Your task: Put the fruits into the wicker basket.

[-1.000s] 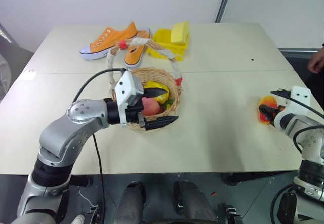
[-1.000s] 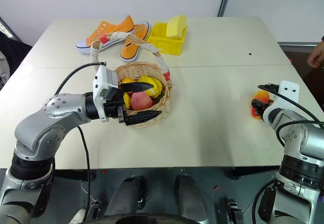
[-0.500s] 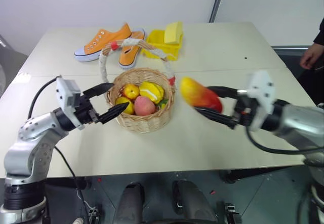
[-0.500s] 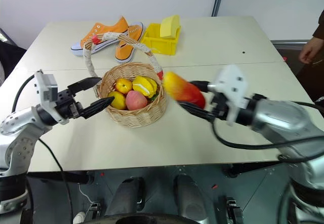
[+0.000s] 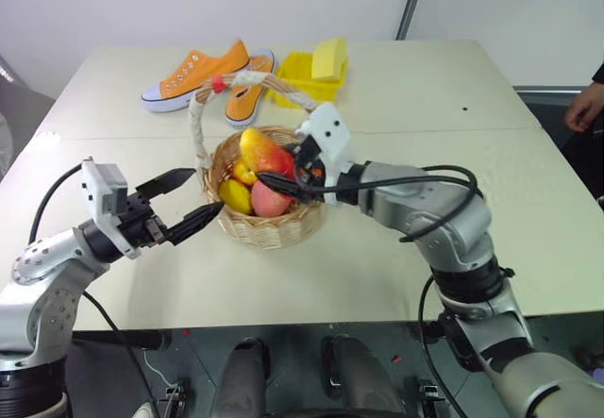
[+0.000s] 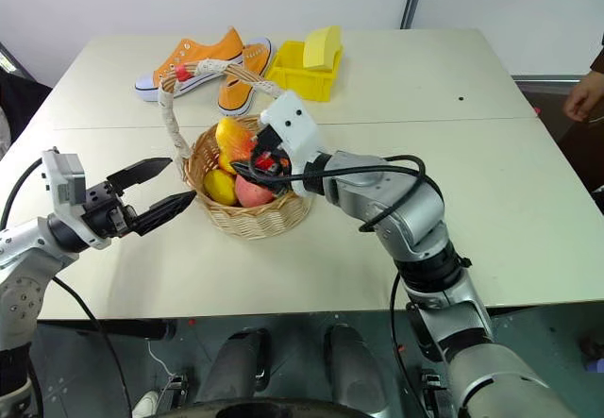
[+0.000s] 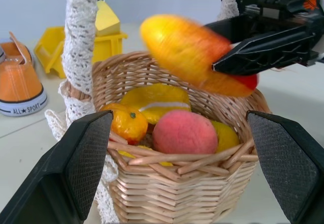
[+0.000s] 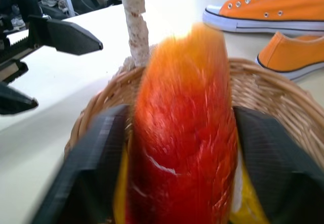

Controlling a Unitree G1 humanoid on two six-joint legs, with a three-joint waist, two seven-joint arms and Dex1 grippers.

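Table [image 5: 406, 88] | right gripper [image 5: 283, 169] jaws wide, mango [image 5: 265, 152] between | left gripper [image 5: 189, 201] jaws wide, empty

- The two eye views look from the head forward and down on the table [image 5: 396, 248]; both share the same scene.
- The left wrist view looks level and close at the wicker basket [image 7: 192, 183] from its left.
- The right wrist view is very close to the mango [image 8: 185, 133], above the same basket.

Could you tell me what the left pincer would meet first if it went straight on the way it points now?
Most likely the wicker basket: the open left pincer points at its near wall, just short of it.
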